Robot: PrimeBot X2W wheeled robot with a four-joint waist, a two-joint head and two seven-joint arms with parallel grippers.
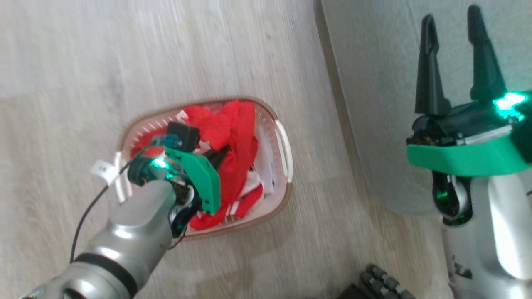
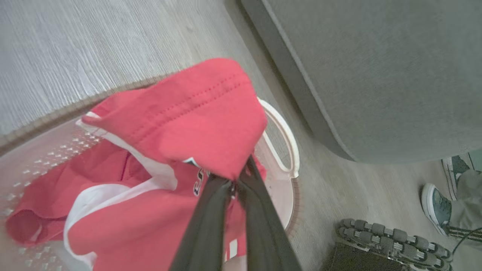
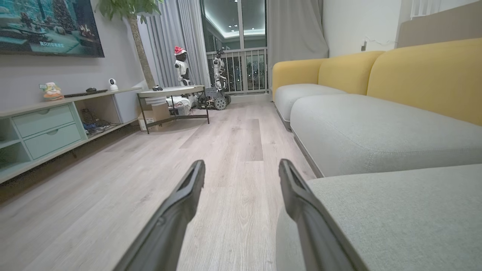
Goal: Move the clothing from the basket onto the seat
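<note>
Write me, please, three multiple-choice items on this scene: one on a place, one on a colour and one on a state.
1. Where does the basket stand?
A. On the floor beside the seat
B. On top of the seat
C. On a shelf

2. What colour is the clothing pinched by the left gripper?
A. Blue
B. Red
C. Yellow

3. How is the right gripper?
A. Shut on the basket's handle
B. Shut on clothing
C. Open and empty

Answers:
1 A: the head view shows the basket on the wooden boards, apart from the seat's edge.
2 B: the left wrist view shows a red fold caught between the fingertips.
3 C: its two fingers stand apart with nothing between them.
</note>
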